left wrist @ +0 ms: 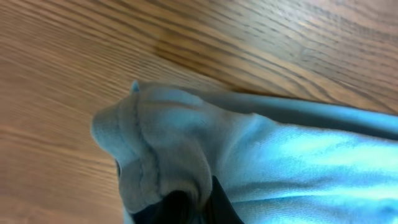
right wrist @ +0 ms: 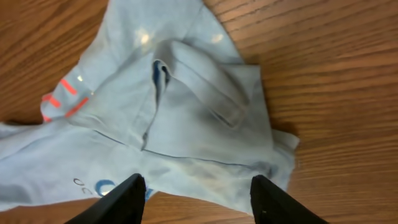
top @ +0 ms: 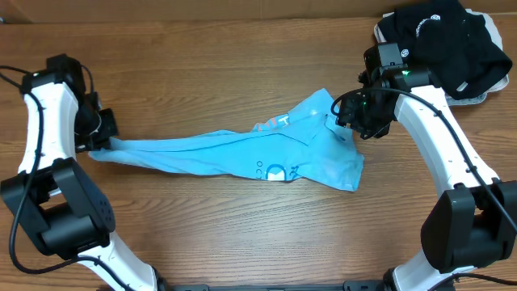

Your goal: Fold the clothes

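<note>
Sky-blue T-shirt (top: 242, 153), stretched across the middle of the bench (top: 242, 242) from 9 to 3 o'clock. It is narrow and rope-like at 9 and broadens into rumpled folds at 3, with white print and orange-red letters showing. You see the left fingers (top: 103, 132) closed tight on its 9 o'clock tip. The right fingers (top: 353, 123) stand apart over the 3 o'clock folds, holding nothing.
</note>
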Controlling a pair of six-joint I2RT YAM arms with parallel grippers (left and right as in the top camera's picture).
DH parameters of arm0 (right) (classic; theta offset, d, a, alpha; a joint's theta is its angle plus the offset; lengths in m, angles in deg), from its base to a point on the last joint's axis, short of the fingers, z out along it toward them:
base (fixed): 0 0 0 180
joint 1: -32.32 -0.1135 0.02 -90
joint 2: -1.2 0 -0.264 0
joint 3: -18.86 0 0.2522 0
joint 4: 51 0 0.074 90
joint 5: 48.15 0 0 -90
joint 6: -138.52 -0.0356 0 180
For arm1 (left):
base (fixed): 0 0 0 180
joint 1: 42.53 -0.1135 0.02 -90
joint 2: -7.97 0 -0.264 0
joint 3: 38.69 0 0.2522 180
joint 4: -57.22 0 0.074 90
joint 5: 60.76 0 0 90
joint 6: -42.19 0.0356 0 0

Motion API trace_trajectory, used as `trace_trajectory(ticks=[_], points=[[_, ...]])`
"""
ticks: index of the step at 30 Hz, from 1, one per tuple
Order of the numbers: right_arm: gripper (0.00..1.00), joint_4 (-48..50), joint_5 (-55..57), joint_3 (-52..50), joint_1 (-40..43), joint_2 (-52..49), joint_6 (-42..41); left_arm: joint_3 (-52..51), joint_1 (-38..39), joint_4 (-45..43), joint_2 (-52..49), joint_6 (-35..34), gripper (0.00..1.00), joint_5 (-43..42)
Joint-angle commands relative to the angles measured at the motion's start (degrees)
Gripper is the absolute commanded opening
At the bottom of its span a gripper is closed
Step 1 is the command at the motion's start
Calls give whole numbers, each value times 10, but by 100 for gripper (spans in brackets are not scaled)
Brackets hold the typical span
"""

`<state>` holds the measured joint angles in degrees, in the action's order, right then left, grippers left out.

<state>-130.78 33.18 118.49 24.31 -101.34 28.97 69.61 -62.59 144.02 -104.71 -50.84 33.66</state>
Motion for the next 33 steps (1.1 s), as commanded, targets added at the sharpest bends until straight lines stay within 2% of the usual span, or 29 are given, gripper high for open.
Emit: trace_trajectory(ticks=[1, 5, 10, 17, 20, 23, 33], points=[[62, -4, -5, 0, -3, 7, 1, 60, -16, 26, -1, -13, 4, 49], [62, -7, -21, 0, -3, 7, 1, 107, -17, 68, -1, -19, 4, 102], [62, -8, -30, 0, -3, 7, 1, 142, -17, 97, -1, -19, 4, 110], [62, -12, -30, 0, -3, 7, 1, 142, 0, 89, -1, 20, 4, 30], [63, -10, -30, 0, -3, 7, 1, 142, 26, 81, -1, 21, 4, -6], [63, -6, -30, 0, -3, 7, 1, 139, 63, 72, -1, 54, 4, -40], [66, -3, -30, 0, -3, 7, 1, 138, 221, 59, -2, 94, 4, -43]])
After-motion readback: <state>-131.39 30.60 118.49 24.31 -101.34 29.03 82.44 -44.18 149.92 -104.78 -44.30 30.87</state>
